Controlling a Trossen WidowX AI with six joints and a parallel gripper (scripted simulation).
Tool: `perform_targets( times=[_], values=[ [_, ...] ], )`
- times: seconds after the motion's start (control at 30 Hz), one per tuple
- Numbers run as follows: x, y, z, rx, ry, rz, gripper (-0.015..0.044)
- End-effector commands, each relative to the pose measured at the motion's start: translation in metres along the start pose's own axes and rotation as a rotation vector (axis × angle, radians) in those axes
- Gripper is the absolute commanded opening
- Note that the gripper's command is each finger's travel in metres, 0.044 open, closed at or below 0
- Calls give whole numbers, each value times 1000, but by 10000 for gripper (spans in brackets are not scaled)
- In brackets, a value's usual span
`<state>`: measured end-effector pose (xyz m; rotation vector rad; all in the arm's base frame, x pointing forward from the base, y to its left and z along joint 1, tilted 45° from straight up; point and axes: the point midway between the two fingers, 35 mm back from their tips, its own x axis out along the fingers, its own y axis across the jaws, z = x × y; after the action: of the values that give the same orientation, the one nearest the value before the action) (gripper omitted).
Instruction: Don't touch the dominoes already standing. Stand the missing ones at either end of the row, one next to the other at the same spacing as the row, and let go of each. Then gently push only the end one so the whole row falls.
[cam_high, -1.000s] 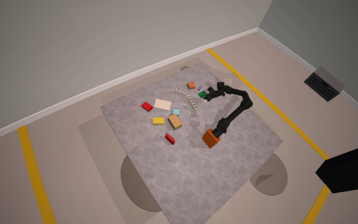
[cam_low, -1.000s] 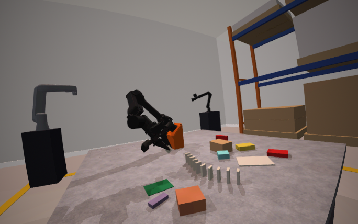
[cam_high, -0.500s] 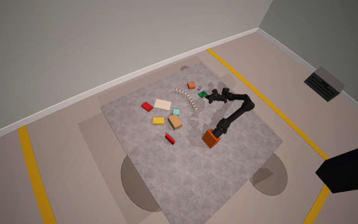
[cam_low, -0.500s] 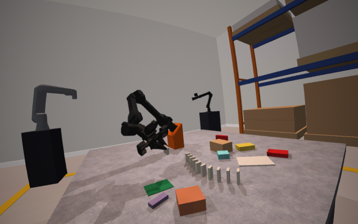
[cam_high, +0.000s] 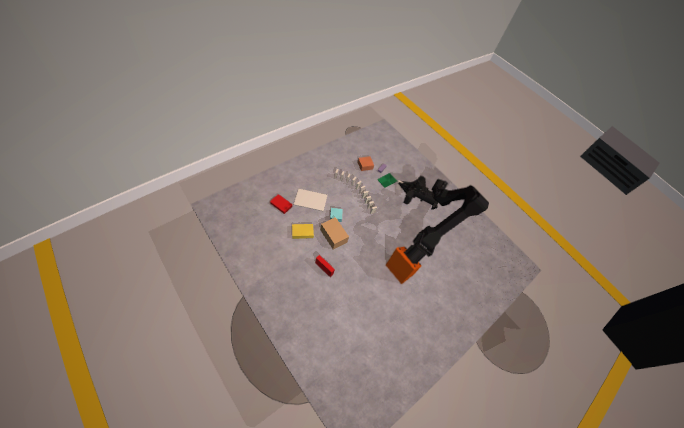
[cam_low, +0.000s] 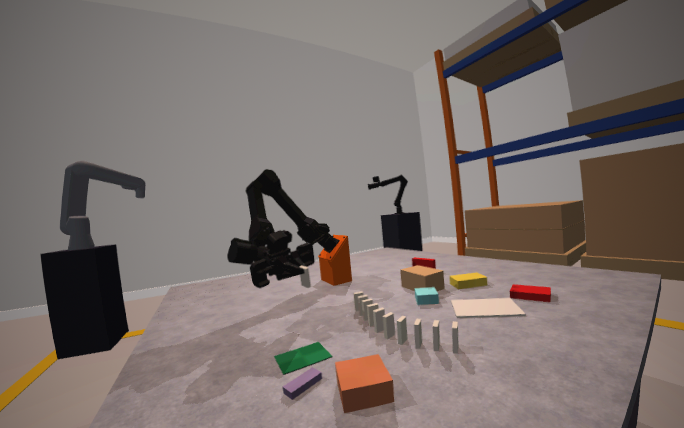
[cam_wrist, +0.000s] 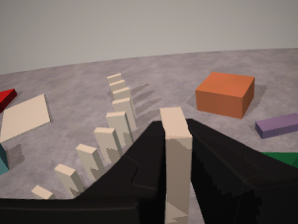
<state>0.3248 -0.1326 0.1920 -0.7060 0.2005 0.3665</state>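
A curved row of several cream dominoes (cam_high: 373, 208) (cam_low: 401, 330) (cam_wrist: 106, 142) stands upright on the grey table. My gripper (cam_high: 400, 182) (cam_low: 302, 275) (cam_wrist: 172, 130) is shut on a cream domino (cam_low: 305, 277) (cam_wrist: 178, 157), held above the table to one side of the row. In the exterior view the held domino is near upright, slightly tilted, with its lower part sticking out of the fingers. In the wrist view the row lies left of the fingers, and the left finger covers part of it. No loose domino shows on the table.
Near the row's far end are an orange block (cam_high: 365, 163) (cam_low: 364, 382), a purple bar (cam_low: 302, 383) and a green sheet (cam_low: 303, 357). On its other side are a cream sheet (cam_low: 488, 307), a teal block (cam_low: 426, 296), a brown box (cam_low: 422, 279), a yellow block (cam_low: 468, 281) and two red blocks (cam_low: 530, 293) (cam_high: 324, 265).
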Motion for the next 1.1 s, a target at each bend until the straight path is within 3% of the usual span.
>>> perform_targets(
  times=[0.0, 0.77, 1.07],
  values=[
    [-12, 4, 4, -76, -78, -16, 24],
    [-20, 7, 7, -131, -129, -28, 24],
    [-14, 0, -18, -131, -126, -26, 24]
  ],
)
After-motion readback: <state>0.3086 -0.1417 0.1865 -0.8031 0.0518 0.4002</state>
